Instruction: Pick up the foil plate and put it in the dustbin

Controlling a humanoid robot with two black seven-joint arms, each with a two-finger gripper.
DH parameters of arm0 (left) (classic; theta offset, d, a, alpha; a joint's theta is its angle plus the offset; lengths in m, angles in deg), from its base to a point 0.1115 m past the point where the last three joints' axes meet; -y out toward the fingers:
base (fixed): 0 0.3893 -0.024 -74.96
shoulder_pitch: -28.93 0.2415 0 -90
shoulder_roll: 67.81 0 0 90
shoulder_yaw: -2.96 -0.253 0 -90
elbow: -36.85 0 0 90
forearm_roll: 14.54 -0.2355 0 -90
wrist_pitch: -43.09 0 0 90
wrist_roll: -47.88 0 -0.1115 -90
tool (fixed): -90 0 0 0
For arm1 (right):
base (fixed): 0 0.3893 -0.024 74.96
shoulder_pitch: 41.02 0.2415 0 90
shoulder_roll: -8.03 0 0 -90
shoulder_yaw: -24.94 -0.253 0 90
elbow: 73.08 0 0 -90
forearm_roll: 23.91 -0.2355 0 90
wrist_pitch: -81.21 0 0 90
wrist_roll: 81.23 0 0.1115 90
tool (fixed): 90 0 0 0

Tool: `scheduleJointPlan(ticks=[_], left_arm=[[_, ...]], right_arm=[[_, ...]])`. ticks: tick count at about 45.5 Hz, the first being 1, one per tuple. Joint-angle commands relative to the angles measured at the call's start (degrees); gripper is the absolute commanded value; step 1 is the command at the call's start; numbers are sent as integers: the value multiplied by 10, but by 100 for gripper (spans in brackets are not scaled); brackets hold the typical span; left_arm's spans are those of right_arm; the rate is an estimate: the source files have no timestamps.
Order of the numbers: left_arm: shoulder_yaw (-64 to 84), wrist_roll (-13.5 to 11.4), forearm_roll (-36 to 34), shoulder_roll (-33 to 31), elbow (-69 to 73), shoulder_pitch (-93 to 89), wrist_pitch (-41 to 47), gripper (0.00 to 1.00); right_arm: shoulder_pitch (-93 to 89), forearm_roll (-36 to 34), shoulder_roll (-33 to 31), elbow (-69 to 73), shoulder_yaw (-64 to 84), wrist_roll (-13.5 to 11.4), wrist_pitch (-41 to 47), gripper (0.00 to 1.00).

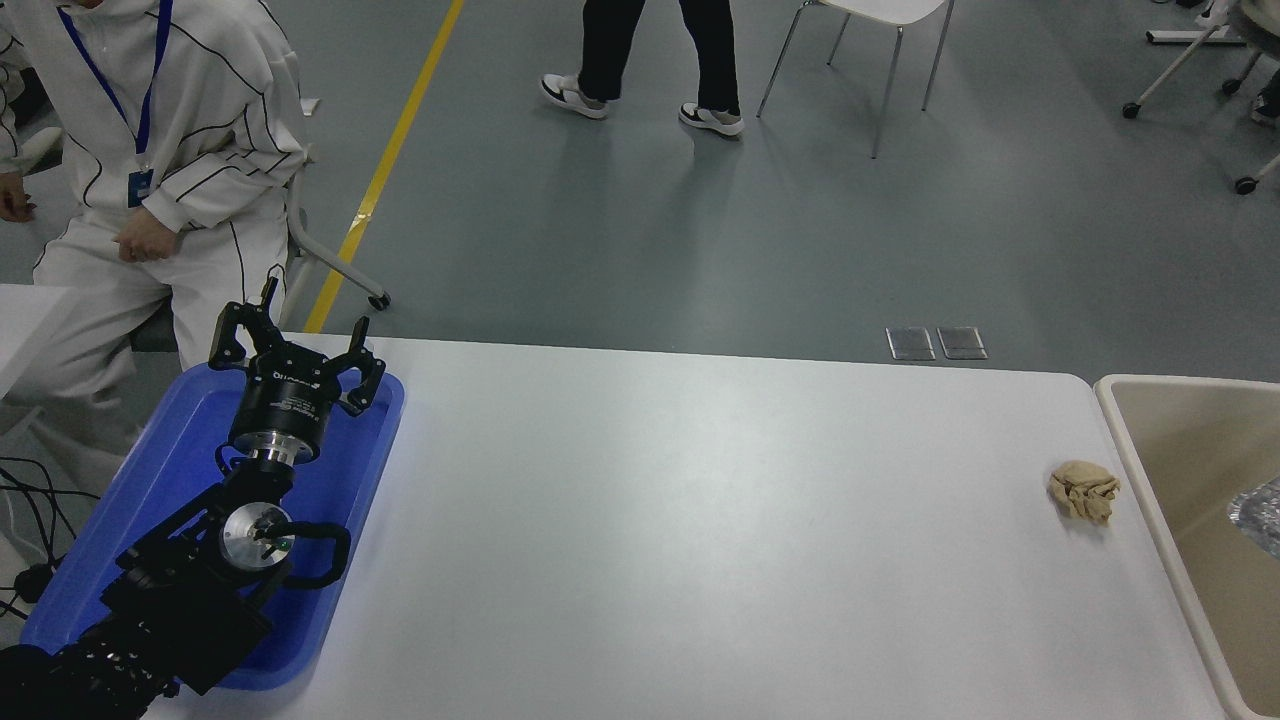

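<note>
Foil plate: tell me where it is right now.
In the head view, the foil plate hangs over the dustbin at the far right edge, right of the tan paper wad.

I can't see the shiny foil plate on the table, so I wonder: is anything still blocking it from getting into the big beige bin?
Nothing visible does. A bit of the foil plate already shows over the dustbin, at the picture's right edge. The tan paper wad lies on the table beside the bin, not in the way.

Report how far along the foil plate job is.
Nearly done: a sliver of the foil plate shows over the dustbin at the right edge. The left claw hangs open over the blue tray; the right gripper, out of view, is just letting go of the foil plate. Only letting it fall into the dustbin is left.
</note>
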Motion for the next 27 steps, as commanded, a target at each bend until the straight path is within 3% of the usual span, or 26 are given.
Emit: scheduleJointPlan(ticks=[1,8,27], left_arm=[[1,1,0,-1,0,0,0,100],[0,0,0,-1,0,0,0,100],[0,0,0,0,0,0,0,100]], right_arm=[[0,-1,0,0,-2,0,-45,88],[2,-1,0,2,-2,0,-46,98],[2,-1,-1,-1,0,0,-48,99]])
